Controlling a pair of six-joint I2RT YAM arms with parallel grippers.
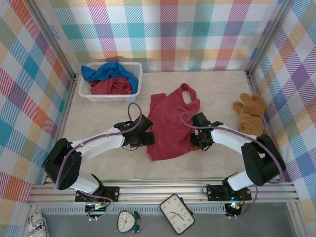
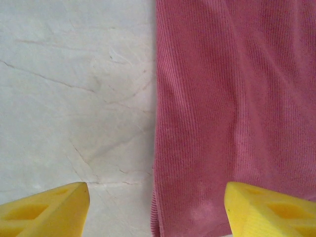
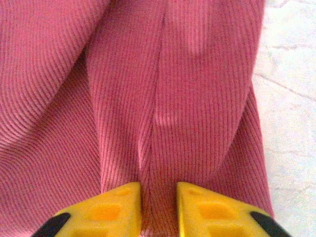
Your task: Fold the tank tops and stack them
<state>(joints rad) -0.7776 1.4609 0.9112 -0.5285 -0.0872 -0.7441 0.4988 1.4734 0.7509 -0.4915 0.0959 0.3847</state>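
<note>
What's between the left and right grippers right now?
The dark red tank top. In the top external view it covers the whole stretch from the left gripper, at the top's left edge, to the right gripper, on its right side.

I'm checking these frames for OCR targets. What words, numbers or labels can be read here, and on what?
No text reads clearly.
black-framed clock: dial numerals too small to read.
green alarm clock: dial numerals too small to read.
printed wrapper, bottom left corner: dark print, blurred.
dark red tank top: no print or label seen.
</note>
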